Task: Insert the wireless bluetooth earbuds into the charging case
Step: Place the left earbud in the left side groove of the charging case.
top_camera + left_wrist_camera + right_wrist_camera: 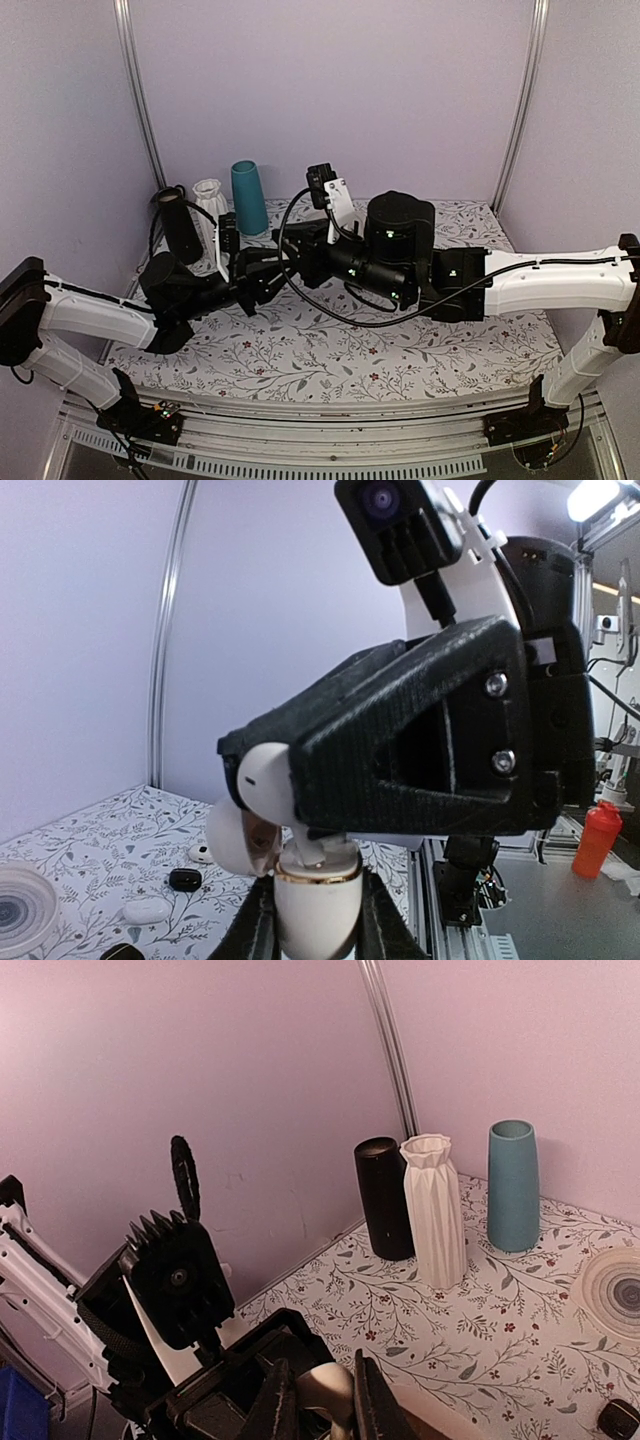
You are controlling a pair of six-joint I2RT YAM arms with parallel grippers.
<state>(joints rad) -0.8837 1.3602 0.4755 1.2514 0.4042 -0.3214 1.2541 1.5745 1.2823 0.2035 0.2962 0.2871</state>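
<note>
— Checking progress: where is the charging case point(316, 895)?

— Lower middle of the left wrist view, lifted off the table point(90, 850). The left gripper point(316, 928) is clenched on its body, one finger on each side. Its lid point(232, 838) hangs open to the left.

— And the earbud point(265, 776)?

— Just above the case, left of centre in that view. The right gripper point(320, 1392) is pinched on it. Its rounded head pokes out past the black finger and its stem points down into the case mouth, at the gold rim point(318, 873).

— Seated, then?

— Not by my reading. The head stands clear above the rim, so I judge it only partly entered. It wants a push down and then a release.

— The second bud?

— I cannot tell. The inside of the case is hidden by the fingers. A small white piece point(147, 910) lies on the table at lower left, but it is too blurred to name.

— So what remains?

— Finishing this insertion at least, and possibly another one after it.
</note>
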